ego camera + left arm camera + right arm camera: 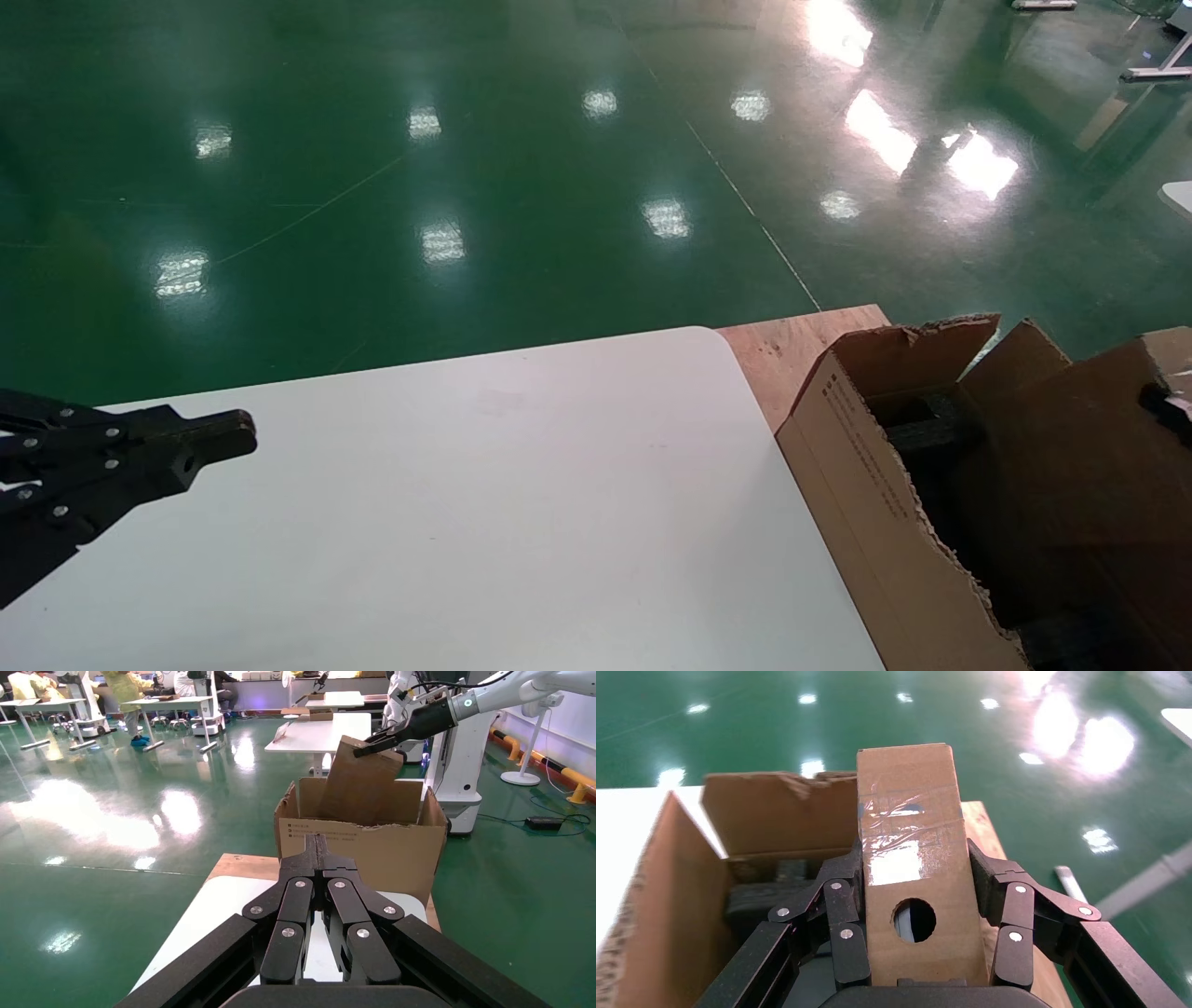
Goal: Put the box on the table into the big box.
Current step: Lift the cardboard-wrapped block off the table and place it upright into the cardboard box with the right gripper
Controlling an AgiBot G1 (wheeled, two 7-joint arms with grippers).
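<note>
The right end effector (916,941) pinches the box (916,874) across its thickness, one finger pressed on each broad face, the round hole in the narrow side showing between them. In the left wrist view the same end effector grips the box by its upper edge, and the box hangs tilted above the open top of the big box (362,843), its lower part already dipping below the ragged flap edges. The step in hand looks like the placing: the lift and carry are done, the release is not.

The big box stands at the right of the worktop (484,522), its near wall just beside the worktop's right edge, on a plywood board (792,349). Dark objects lie inside it.

The next move likely calls for lowering the box further past the torn flaps, clear of the walls, then spreading the fingers to let it drop.

The left end effector (237,436) hovers over the worktop's near left, its fingers pressed together, holding nothing.
</note>
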